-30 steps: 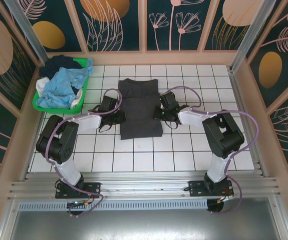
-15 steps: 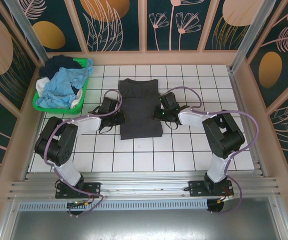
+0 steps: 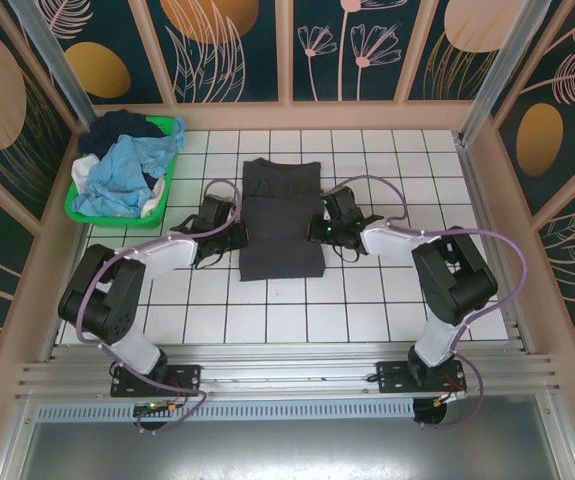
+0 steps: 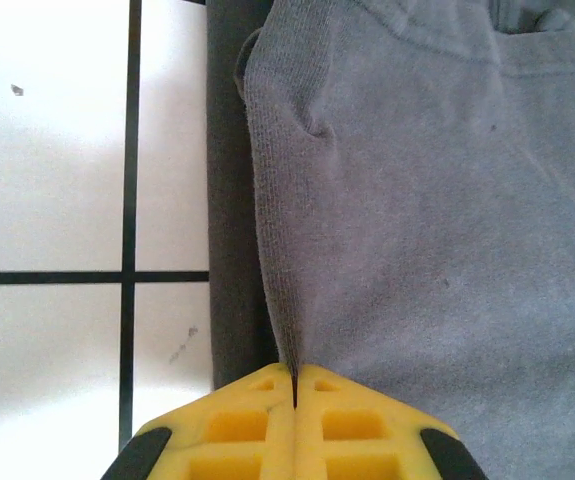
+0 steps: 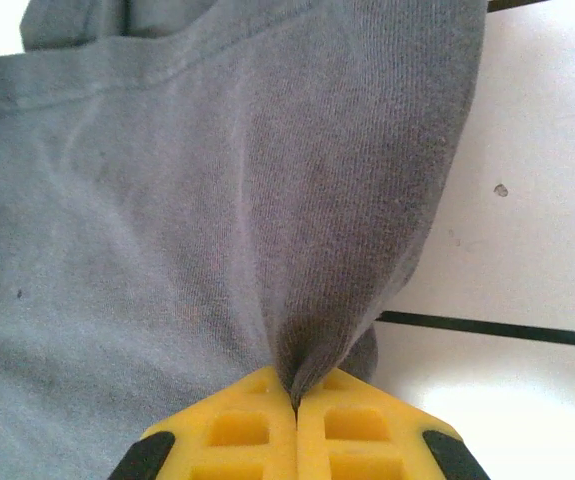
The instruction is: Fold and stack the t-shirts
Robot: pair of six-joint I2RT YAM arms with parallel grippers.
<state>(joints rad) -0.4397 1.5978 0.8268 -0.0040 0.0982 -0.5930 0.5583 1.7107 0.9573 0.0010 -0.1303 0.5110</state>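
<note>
The left claw (image 4: 295, 375) is pressed together on the left edge of the grey shirt (image 3: 280, 215), a thin fold of cloth running up from its tips. The right claw (image 5: 295, 388) pinches the opposite edge. The shirt lies on the counter (image 3: 367, 300) between them. The other shirts (image 3: 117, 175) are heaped in a basket (image 3: 170, 160) well off to the left claw's outer side.

Lit brightly and evenly from overhead in the top view, leaving only short soft shadows under the arms (image 3: 157, 250), near-white glare on the table (image 3: 367, 300) tiles and a dull sheen on the metal sheet (image 3: 287, 450) at the near edge; leans the corner posts (image 3: 497, 75) inward with wide-angle stretch. Holds the knit of the charcoal-grey t-shirt (image 4: 417, 200) crisp in both wrist views, blows the tiles beside it out to white, and darkens inside the pinched folds at the bottom.
</note>
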